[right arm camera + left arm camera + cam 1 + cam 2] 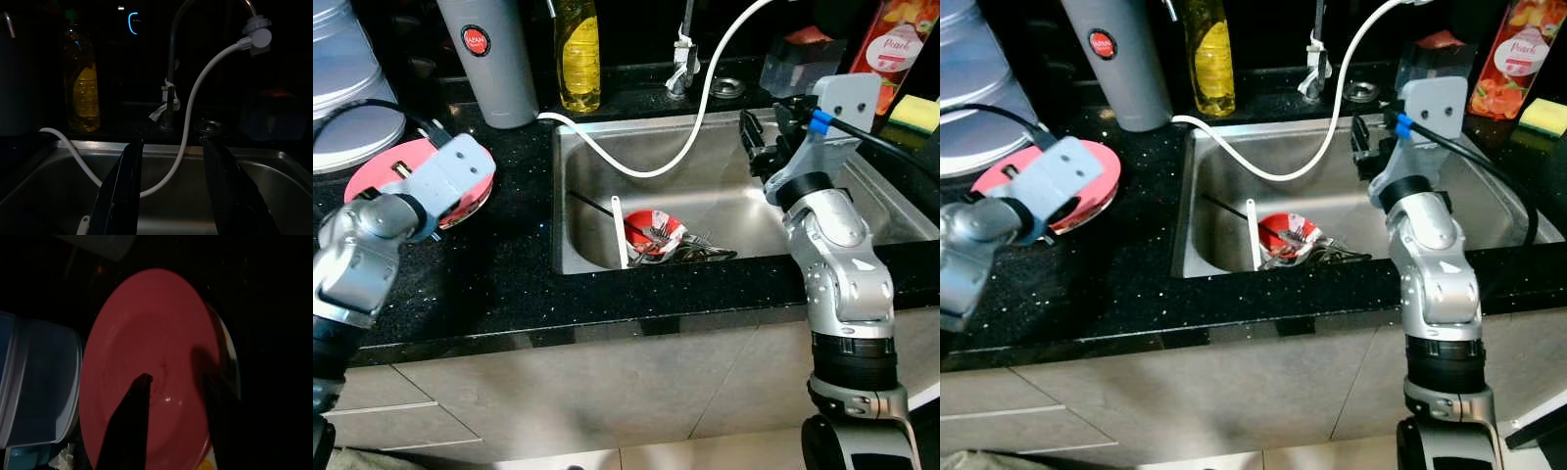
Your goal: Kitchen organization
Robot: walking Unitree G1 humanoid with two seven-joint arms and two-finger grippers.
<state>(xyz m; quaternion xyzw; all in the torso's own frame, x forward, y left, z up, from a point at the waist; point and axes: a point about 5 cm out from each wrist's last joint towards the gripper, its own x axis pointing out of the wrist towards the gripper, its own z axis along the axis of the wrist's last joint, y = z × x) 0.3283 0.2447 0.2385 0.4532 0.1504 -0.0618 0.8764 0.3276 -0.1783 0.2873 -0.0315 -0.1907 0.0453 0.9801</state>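
Note:
A pink plate (146,342) lies on the black counter (509,264) at the left, next to a clear plastic tub (34,382). My left gripper (176,382) hovers over the plate, fingers apart, nothing between them. To the right is a steel sink (734,201) holding a red bowl (658,231) full of cutlery, with a white utensil (620,233) leaning beside it. My right gripper (762,137) is open and empty above the sink's right half, pointing toward the faucet (171,58).
A white hose (700,117) loops from the faucet into the sink. Behind the sink stand a grey flask (494,59), a yellow bottle (578,54), a peach juice carton (899,44) and a yellow sponge (915,113). Grey cabinet fronts (607,392) lie below.

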